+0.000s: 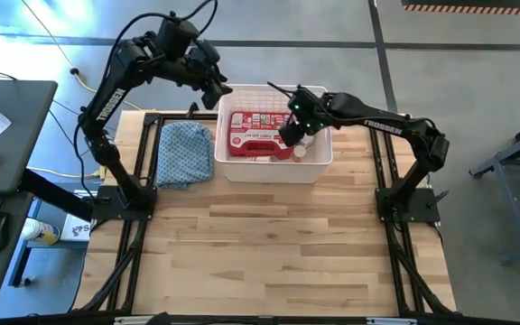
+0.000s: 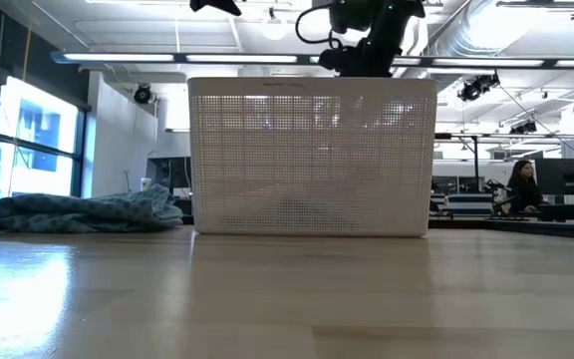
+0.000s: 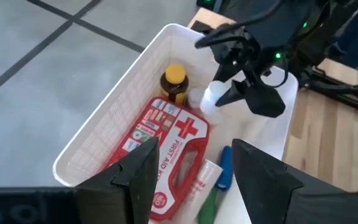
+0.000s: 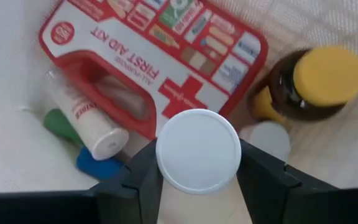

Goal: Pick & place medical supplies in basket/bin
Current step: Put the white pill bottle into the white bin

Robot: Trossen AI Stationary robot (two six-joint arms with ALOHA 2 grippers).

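High: wood-plank desk (image 1: 269, 244) on grey concrete floor. White basket (image 1: 273, 169) at the far edge, red case (image 1: 255, 133) inside. Right gripper (image 1: 294, 135) over the basket's right end; left gripper (image 1: 217, 93) above its far-left corner, blue cloth (image 1: 184, 152) beside. "TROSSEN" on both arms.

Low: basket mid-desk, cloth to its left; open office behind, a person seated far right.

Left wrist: left jaws open, empty. Amber bottle (image 3: 174, 83), green, blue and white tubes beside the case.

Right wrist: right jaws clamp a white pill bottle (image 4: 198, 151) above the basket. Case reads "FIRST AID KIT".
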